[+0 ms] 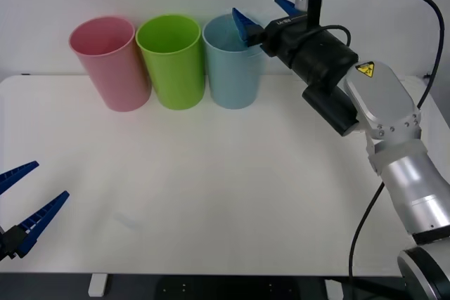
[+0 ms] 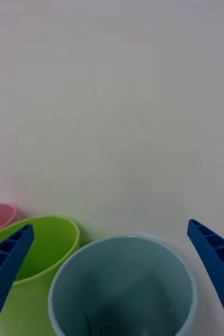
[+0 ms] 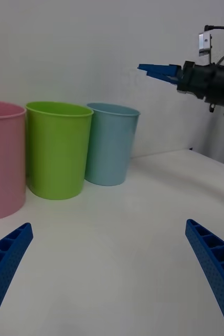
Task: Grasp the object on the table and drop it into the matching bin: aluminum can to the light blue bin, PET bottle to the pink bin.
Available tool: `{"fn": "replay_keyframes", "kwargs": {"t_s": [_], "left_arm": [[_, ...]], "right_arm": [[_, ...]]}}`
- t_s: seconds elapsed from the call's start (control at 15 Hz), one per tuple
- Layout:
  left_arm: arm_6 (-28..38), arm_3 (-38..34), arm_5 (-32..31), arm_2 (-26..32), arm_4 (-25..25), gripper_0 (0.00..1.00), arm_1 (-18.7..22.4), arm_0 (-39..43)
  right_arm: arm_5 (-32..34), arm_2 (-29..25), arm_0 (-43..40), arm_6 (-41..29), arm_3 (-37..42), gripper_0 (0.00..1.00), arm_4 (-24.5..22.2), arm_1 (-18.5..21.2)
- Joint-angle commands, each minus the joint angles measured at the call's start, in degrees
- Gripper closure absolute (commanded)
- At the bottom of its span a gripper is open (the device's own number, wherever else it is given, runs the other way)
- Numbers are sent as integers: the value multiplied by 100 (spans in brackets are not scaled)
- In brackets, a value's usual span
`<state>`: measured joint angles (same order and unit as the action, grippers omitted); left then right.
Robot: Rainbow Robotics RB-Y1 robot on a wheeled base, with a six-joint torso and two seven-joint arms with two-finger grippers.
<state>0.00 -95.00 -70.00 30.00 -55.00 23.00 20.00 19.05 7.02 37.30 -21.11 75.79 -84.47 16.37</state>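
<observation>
Blue ribbed fingers of my right gripper (image 1: 266,13) stand spread wide and hold nothing, hovering above the mouth of the light blue bin (image 1: 233,68). Through the right wrist camera I look at a slant into that bin (image 2: 123,286); I cannot make out the aluminum can in its shadowed depth. Beside it stand the lime green bin (image 1: 171,61), then the pink bin (image 1: 111,62), on the white table (image 1: 211,187). My left gripper (image 1: 24,210) waits open at the table's near corner.
</observation>
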Motion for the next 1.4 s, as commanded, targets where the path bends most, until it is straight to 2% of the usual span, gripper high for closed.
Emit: {"fn": "replay_keyframes", "kwargs": {"t_s": [0.07, 0.47, 0.87, 1.27, 1.4], "left_arm": [[0, 0, 0, 0, 0, 0, 0, 0], [0, 0, 0, 0, 0, 0, 0, 0], [0, 0, 0, 0, 0, 0, 0, 0], [0, 0, 0, 0, 0, 0, 0, 0], [0, 0, 0, 0, 0, 0, 0, 0]], "right_arm": [[274, 1, -751, -16, 850, 0, -8, 270], [942, -227, -2570, 98, 2599, 0, -8, 745], [2199, -1124, -4301, 335, 3830, 0, 107, 771], [3755, -2223, -5462, 739, 4216, 0, 819, 771], [4027, -2495, -5734, 845, 4216, 0, 1038, 771]]}}
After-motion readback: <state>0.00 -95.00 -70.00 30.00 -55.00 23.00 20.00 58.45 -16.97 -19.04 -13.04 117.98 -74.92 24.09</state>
